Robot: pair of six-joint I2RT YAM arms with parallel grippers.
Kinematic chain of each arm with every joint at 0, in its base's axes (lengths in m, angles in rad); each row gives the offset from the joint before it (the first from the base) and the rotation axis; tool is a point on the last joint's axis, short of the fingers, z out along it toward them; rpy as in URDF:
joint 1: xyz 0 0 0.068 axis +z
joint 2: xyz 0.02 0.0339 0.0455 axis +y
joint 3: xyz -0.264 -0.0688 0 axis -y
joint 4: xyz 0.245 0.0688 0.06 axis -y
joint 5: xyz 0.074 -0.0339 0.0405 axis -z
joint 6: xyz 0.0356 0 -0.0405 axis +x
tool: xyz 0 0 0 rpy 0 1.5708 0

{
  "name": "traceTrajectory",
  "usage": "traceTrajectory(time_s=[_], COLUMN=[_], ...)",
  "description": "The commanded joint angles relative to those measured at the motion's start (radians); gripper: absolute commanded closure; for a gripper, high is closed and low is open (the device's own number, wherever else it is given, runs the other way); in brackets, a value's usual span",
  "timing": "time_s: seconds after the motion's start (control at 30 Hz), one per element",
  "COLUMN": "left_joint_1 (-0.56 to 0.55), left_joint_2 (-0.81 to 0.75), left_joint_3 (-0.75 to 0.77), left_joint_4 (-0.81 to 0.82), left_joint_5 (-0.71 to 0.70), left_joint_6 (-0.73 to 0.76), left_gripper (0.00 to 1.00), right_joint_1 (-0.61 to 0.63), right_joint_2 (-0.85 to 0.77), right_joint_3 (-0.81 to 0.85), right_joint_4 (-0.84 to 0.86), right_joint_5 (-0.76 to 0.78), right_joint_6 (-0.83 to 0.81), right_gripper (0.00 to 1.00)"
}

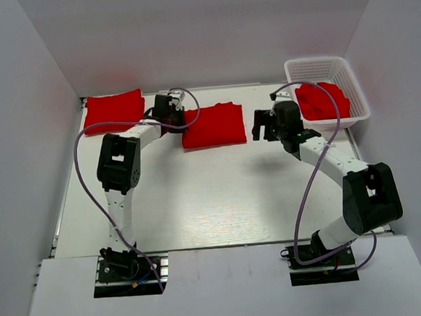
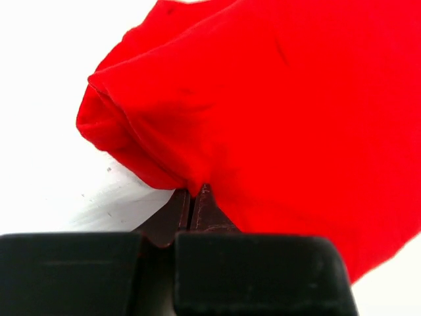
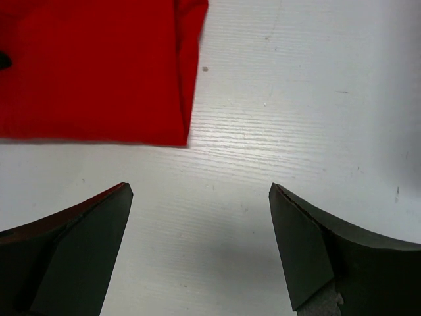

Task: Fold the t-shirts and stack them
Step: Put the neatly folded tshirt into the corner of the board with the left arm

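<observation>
The right gripper (image 3: pixel 200 191) hangs released, jaws wide over the table (image 3: pixel 296 99), just beside the right edge of the middle shirt (image 1: pixel 214 125). The left gripper (image 2: pixel 191 194) is clenched on a pinch of cloth at its left edge. This shirt lies toward the table's back, a folded rectangle, long axis left to right; where the collar points I cannot tell. Thin, soft and light, it would likely sag and unfold if lifted by one side, so both short edges seem the holds. Beyond, a far-left shirt (image 1: pixel 113 110) lies folded; a crumpled shirt (image 1: pixel 321 101) sits in the basket (image 1: pixel 318 65)
</observation>
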Motion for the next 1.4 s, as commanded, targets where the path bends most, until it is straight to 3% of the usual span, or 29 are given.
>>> traceTrajectory(time_s=[0.0, 0.23, 0.63, 0.9, 1.1, 1.37], left_joint_1=[0.008, 0.008, 0.057, 0.114, 0.142, 0.18], left_joint_2=[-0.128, -0.159, -0.139, -0.107, -0.098, -0.087], left_joint_3=[0.062, 0.238, 0.471, 0.574, 0.596, 0.668], left_joint_4=[-0.033, -0.192, -0.347, -0.372, -0.372, -0.392], left_joint_5=[0.048, 0.03, -0.106, -0.169, -0.133, -0.187], left_joint_6=[0.13, 0.313, 0.456, 0.556, 0.605, 0.614], left_gripper=[1.0, 1.0, 1.0, 1.0, 1.0, 1.0], right_joint_1=[-0.008, -0.008, -0.01, -0.008, -0.008, -0.005], right_joint_2=[-0.054, -0.063, -0.065, -0.054, -0.021, 0.036], right_joint_3=[-0.027, -0.045, -0.036, -0.011, 0.019, 0.068], right_joint_4=[0.042, 0.03, 0.019, 0.007, -0.001, -0.001], right_joint_5=[0.056, 0.068, 0.099, 0.119, 0.116, 0.071], right_joint_6=[-0.004, -0.009, -0.016, -0.022, -0.012, 0.004], right_gripper=[0.1, 0.1, 0.1, 0.1, 0.1, 0.1])
